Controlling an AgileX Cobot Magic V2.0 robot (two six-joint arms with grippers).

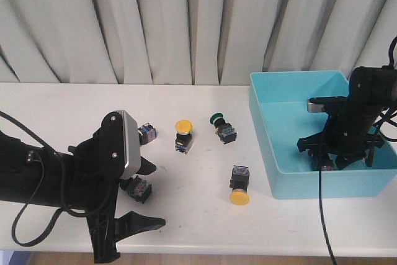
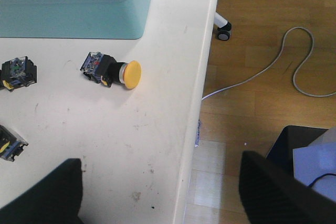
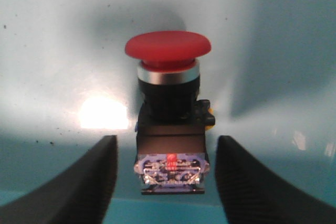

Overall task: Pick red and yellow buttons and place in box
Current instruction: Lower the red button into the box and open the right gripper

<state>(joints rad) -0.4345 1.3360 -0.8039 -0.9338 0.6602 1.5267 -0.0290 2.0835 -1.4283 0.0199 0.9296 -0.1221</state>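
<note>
A red button (image 3: 168,51) lies on the floor of the turquoise box (image 1: 282,153). My right gripper (image 3: 168,174) is open inside the box (image 3: 52,35), its fingers either side of the button's black body with a gap on each side. In the front view the right gripper (image 1: 330,158) hides most of that button. One yellow button (image 1: 239,195) lies on the table near the box's front left corner; it also shows in the left wrist view (image 2: 128,73). Another yellow button (image 1: 183,130) stands mid-table. My left gripper (image 1: 156,194) is open and empty over the table's front edge (image 2: 163,182).
A green button (image 1: 218,120) lies behind the yellow ones. Two more switch bodies (image 1: 147,132) (image 1: 140,189) sit by my left arm, their caps hidden. The table edge (image 2: 197,108) drops to a wooden floor with a cable (image 2: 294,72). Curtains hang behind.
</note>
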